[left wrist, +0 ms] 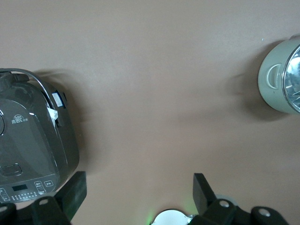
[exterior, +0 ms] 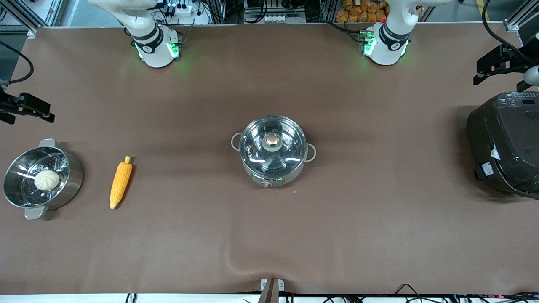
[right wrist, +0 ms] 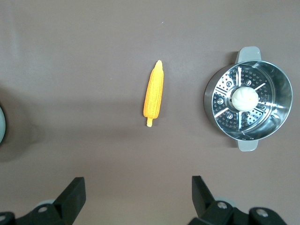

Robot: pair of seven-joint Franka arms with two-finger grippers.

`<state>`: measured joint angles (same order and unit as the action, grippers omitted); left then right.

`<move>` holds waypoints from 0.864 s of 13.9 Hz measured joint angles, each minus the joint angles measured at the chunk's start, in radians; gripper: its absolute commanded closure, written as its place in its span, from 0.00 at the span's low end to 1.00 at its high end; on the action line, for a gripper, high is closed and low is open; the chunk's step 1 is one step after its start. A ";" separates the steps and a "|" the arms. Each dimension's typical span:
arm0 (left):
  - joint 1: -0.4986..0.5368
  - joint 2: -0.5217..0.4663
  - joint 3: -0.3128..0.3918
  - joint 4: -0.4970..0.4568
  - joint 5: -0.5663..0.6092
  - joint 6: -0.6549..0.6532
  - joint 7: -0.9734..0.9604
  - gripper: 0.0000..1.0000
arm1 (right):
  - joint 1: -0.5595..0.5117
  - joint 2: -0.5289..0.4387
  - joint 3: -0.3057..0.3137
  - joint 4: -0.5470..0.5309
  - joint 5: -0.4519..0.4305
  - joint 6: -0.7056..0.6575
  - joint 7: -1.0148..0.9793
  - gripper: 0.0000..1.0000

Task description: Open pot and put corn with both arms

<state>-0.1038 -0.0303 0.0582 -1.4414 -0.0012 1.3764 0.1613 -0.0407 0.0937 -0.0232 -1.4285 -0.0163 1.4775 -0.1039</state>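
The steel pot [exterior: 273,156] stands at the table's middle with its glass lid [exterior: 290,151] and copper knob [exterior: 272,139] on; its edge shows in the left wrist view [left wrist: 282,80]. The corn [exterior: 121,182] lies on the table toward the right arm's end, beside the steamer pot; it also shows in the right wrist view [right wrist: 153,93]. My right gripper [exterior: 29,112] [right wrist: 137,190] is open and empty, up over the table at that end. My left gripper [exterior: 490,67] [left wrist: 138,187] is open and empty, up over the table beside the rice cooker.
A steel steamer pot [exterior: 71,179] [right wrist: 276,89] holding a white bun [exterior: 46,179] [right wrist: 244,98] stands at the right arm's end. A big black rice cooker [exterior: 505,143] [left wrist: 33,150] stands at the left arm's end. The brown mat has a wrinkle [exterior: 236,261] near the front edge.
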 measured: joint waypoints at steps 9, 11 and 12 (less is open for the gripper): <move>-0.001 0.034 0.000 -0.001 0.000 0.001 0.000 0.00 | 0.004 0.003 0.005 -0.101 0.003 0.091 -0.002 0.00; -0.001 0.061 0.000 -0.002 0.000 0.010 0.000 0.00 | 0.004 0.005 0.006 -0.158 0.003 0.156 -0.002 0.00; -0.003 0.080 -0.001 -0.002 0.000 0.016 0.000 0.00 | 0.004 0.006 0.006 -0.198 0.003 0.202 -0.002 0.00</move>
<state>-0.1070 0.0500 0.0573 -1.4439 -0.0011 1.3922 0.1613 -0.0368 0.0997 -0.0175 -1.6267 -0.0134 1.6796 -0.1059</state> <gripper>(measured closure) 0.000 0.000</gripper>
